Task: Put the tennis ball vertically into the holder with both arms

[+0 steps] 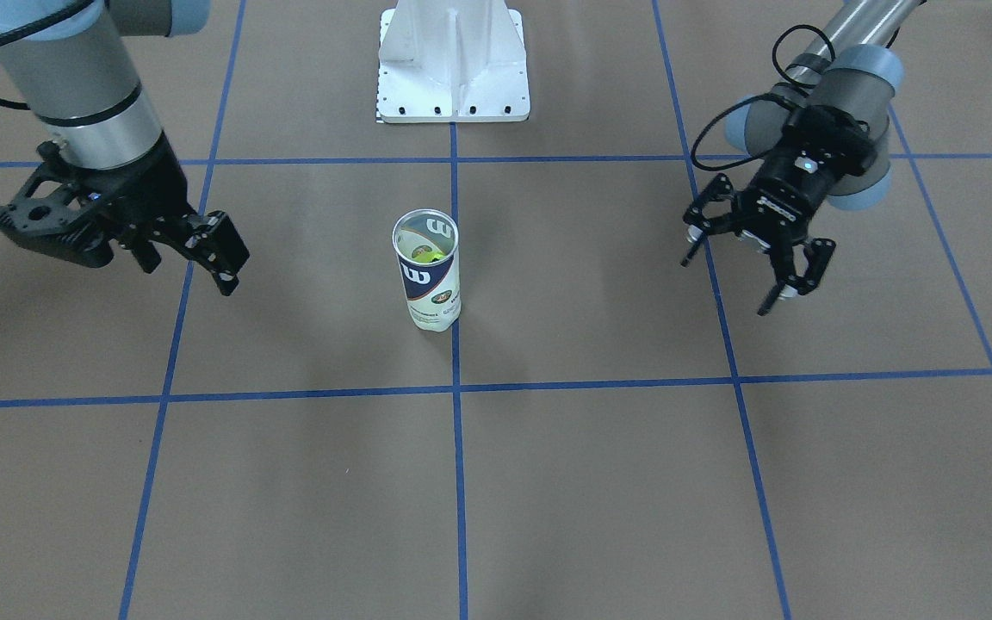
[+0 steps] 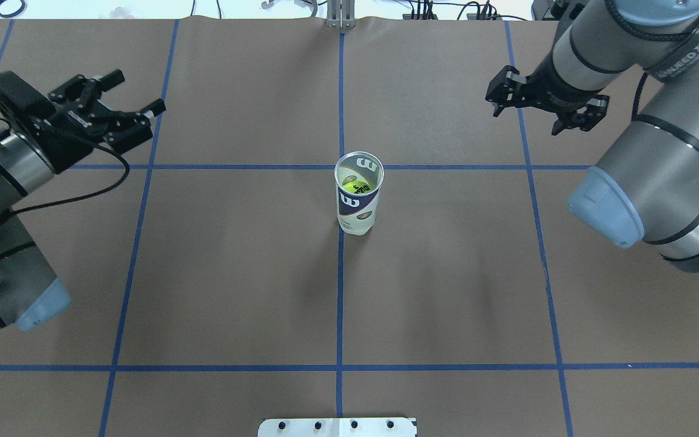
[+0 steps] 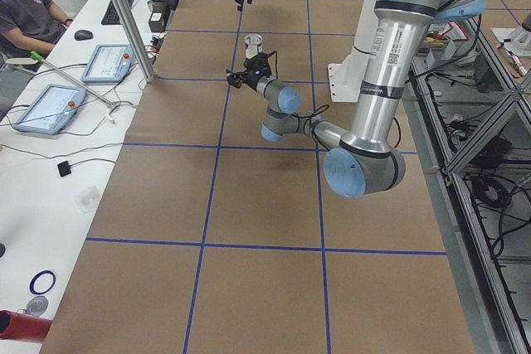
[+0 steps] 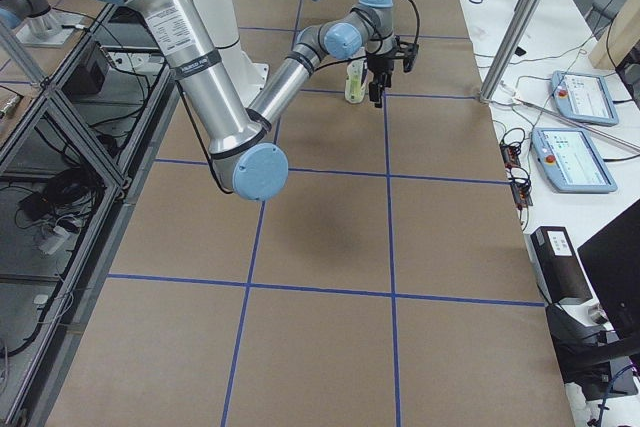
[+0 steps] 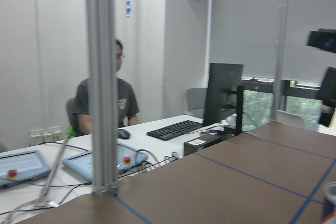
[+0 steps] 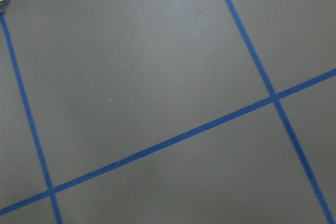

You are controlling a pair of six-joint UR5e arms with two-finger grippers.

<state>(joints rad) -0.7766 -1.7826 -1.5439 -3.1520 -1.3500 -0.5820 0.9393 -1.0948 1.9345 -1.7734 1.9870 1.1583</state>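
The holder stands upright on the middle of the brown table, beside a blue tape line. Its mouth is open and a yellow-green tennis ball lies inside it, low down. My left gripper hovers open and empty well off to one side of the holder. On the opposite side, equally far off, my right gripper is open too, holding nothing and pointing down at bare table. Neither gripper touches the holder.
A white pedestal base stands at the robot's edge of the table. Past the far edge are an aluminium post, a desk with tablets and a seated person.
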